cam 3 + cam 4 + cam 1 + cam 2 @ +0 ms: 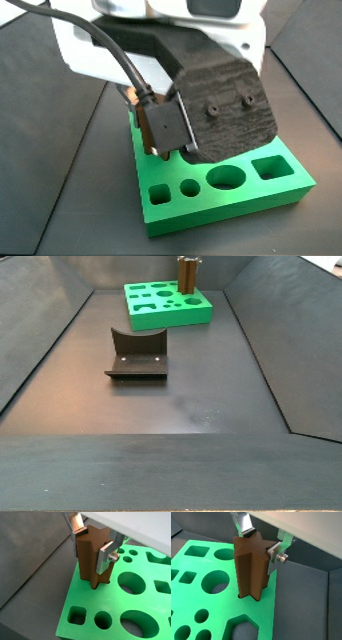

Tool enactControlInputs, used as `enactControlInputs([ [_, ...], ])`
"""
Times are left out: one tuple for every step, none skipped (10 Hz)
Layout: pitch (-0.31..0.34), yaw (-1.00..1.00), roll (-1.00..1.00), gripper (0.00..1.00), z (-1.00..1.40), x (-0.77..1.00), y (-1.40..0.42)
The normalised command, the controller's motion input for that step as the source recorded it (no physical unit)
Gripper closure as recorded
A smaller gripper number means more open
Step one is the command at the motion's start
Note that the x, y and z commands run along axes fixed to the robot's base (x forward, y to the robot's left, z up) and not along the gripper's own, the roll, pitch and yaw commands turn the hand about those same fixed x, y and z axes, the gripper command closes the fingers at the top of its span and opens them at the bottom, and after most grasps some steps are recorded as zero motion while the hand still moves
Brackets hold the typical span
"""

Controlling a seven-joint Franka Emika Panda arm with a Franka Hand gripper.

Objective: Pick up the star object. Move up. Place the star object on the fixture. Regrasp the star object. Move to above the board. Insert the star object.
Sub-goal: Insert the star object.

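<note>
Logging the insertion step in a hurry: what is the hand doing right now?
Hand: closed on the star object, held upright with its lower end at the board.

Brown star object (252, 567) stands upright, lower end seemingly entering green board (198, 572), hand (261, 549) gripping.

Dark grey matte floor (187, 396) of a tray-like enclosure, sloped dark wall on the left (47, 336), matching sloped wall on the right (274, 326), broad dark rim along the near edge (160, 471), faint pale scuffs (207, 411) near the floor's middle.
</note>
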Motion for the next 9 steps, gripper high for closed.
enactControlInputs([
  [0.027,0.05,-0.08,1.00,-0.23,0.15,0.13],
  [0.010,0.03,-0.12,1.00,-0.76,0.18,0.17],
  [0.091,0.07,-0.04,1.00,-0.99,0.47,0.03],
  [0.094,0.06,-0.03,1.00,-1.00,0.46,0.05],
  [0.089,0.07,-0.04,1.00,-0.99,0.48,0.03],
  [0.053,0.00,-0.06,1.00,-0.57,0.19,0.08],
  [0.056,0.00,0.01,1.00,0.00,0.06,0.00],
  [0.039,0.00,0.00,1.00,0.00,0.03,0.00],
  [0.000,0.00,0.00,1.00,0.00,0.00,0.00],
])
